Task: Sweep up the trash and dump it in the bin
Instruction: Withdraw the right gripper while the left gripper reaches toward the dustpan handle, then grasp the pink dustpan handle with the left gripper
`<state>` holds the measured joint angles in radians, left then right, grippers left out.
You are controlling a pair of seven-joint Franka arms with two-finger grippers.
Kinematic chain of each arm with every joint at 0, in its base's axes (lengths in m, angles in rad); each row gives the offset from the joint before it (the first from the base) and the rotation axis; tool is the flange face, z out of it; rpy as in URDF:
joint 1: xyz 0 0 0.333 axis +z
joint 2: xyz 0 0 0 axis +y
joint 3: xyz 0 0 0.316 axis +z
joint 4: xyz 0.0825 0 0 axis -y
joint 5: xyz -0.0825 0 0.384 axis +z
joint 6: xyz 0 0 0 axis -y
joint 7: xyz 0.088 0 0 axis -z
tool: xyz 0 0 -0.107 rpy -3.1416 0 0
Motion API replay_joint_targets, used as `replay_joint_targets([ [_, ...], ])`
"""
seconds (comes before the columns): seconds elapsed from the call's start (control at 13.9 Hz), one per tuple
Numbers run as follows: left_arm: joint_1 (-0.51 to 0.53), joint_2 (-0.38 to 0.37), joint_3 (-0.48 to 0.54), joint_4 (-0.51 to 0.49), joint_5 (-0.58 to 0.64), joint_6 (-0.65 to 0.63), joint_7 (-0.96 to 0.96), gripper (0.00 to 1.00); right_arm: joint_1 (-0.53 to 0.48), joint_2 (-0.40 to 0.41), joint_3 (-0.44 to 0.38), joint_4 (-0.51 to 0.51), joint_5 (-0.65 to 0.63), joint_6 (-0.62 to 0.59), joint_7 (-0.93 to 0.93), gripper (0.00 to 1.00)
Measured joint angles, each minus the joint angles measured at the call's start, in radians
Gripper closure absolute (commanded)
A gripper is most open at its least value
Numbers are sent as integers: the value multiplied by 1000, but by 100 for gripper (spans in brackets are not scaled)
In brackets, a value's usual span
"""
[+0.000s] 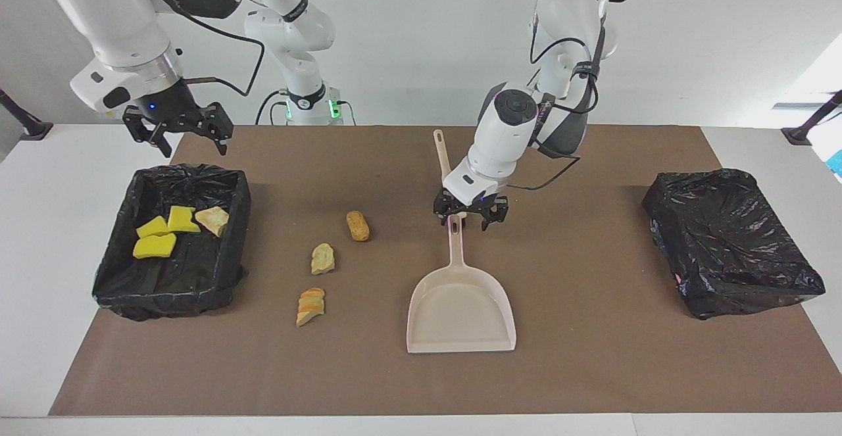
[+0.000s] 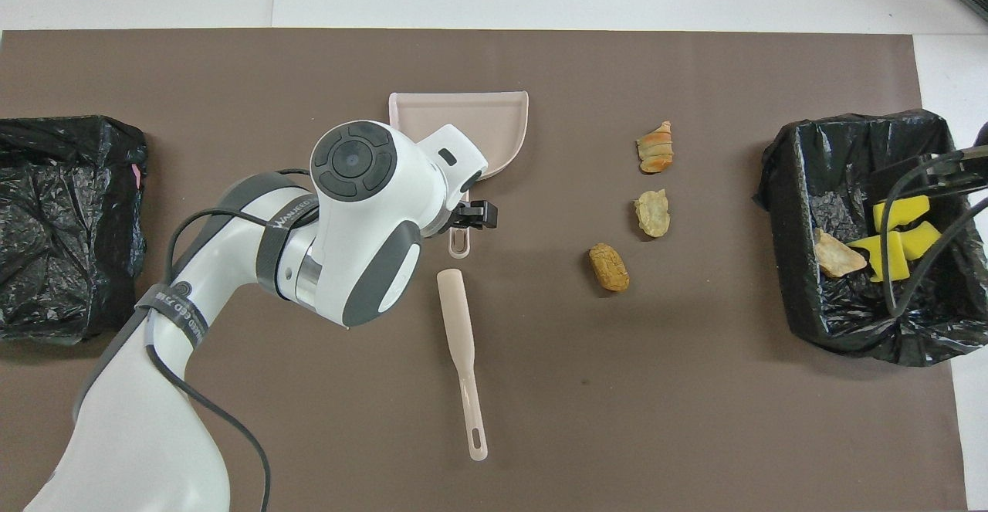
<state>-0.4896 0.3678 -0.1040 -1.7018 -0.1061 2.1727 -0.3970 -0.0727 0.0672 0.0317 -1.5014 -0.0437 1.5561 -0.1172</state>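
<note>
Yellow sponge chunks [image 1: 161,233] plus one tan lump sit in bin [image 1: 118,278]. Three lumps [image 1: 322,258] left on mat, 9 o'clock of dustpan [image 1: 460,304]. My left gripper [image 1: 470,216] open over its handle; right gripper [image 1: 177,130] open, waiting.

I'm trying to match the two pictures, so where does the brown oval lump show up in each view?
Facing view: oval lump on the mat, nearest the robots of the three loose lumps, between the bin holding sponges and the dustpan.
Overhead view: oval lump, lowest of the three loose lumps.
Shared landmark: the dustpan.
</note>
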Motion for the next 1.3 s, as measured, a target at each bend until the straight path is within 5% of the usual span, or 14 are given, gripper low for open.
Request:
replay_joint_targets([
  [0.5, -67, 80, 10, 16, 1, 57, -43, 0, -52, -11, -1, -20, 2, 5, 14, 0],
  [0.72, -56, 80, 24, 23, 0, 56, -43, 36, -52, -12, 0, -23, 3, 4, 14, 0],
  [0.79, -45, 80, 25, 27, -2, 56, -43, 76, -51, -13, 3, -24, 3, 3, 15, 0],
  [0.86, -37, 80, 26, 34, -8, 55, -43, 100, -51, -14, 7, -25, 4, -1, 15, 0],
  [1.3, -27, 80, 25, 48, -17, 52, -42, 100, -50, -18, 17, -28, 4, -4, 15, 0],
])
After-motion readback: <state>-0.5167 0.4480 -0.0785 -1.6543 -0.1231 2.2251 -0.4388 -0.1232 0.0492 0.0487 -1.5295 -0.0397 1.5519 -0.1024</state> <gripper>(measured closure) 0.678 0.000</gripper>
